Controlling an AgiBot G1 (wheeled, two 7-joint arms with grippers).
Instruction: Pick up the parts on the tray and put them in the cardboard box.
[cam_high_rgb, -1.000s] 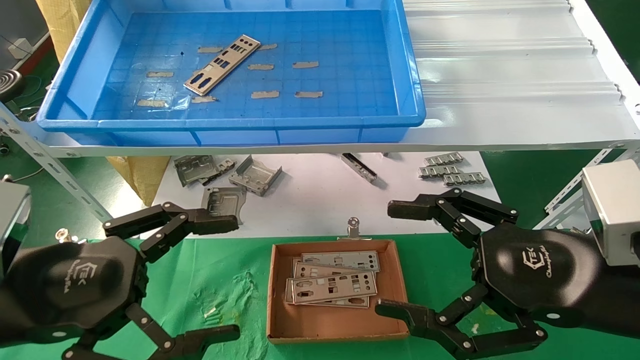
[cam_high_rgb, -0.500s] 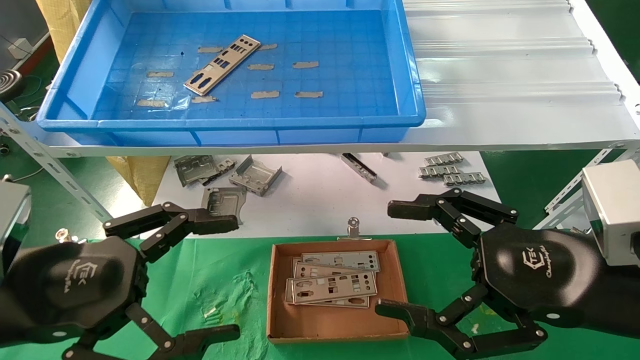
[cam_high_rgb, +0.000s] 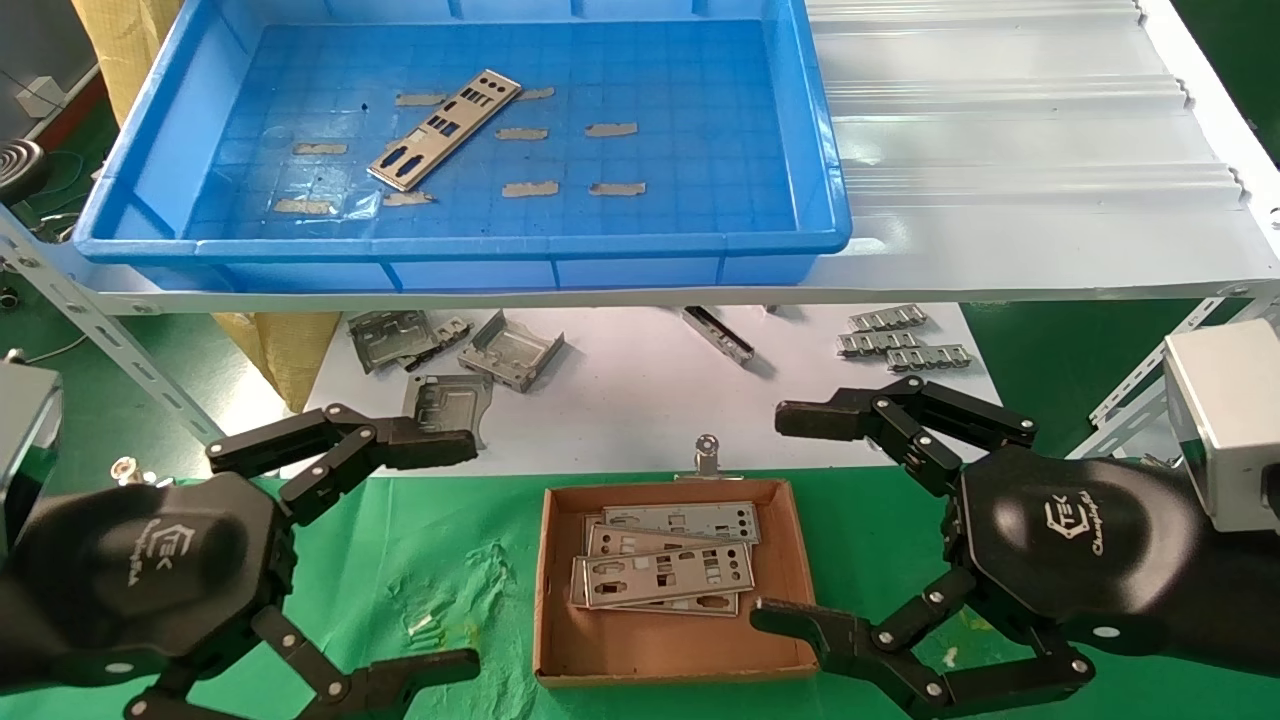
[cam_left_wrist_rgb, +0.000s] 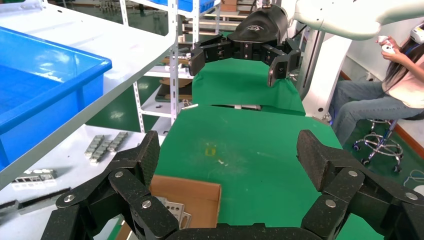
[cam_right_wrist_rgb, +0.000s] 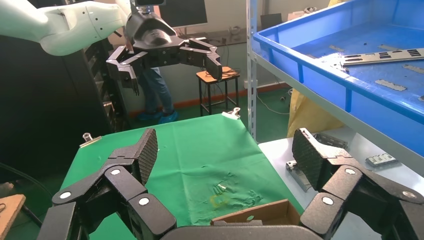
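One silver punched part (cam_high_rgb: 445, 129) lies slanted on the floor of the blue tray (cam_high_rgb: 820, 190) on the upper shelf; the right wrist view shows that part (cam_right_wrist_rgb: 382, 56) too. The cardboard box (cam_high_rgb: 560, 650) sits on the green cloth at front centre, holding several stacked parts (cam_high_rgb: 662, 571). My left gripper (cam_high_rgb: 455, 555) hangs open and empty left of the box. My right gripper (cam_high_rgb: 790, 520) hangs open and empty at the box's right side. In the left wrist view the box corner (cam_left_wrist_rgb: 192, 192) shows between the left gripper's (cam_left_wrist_rgb: 230, 150) spread fingers.
Bent grey brackets (cam_high_rgb: 510, 352) and ridged connector strips (cam_high_rgb: 905, 345) lie on the white lower surface behind the box. A metal shelf frame (cam_high_rgb: 110, 330) slants at the left. A binder clip (cam_high_rgb: 707, 455) sits at the cloth's back edge.
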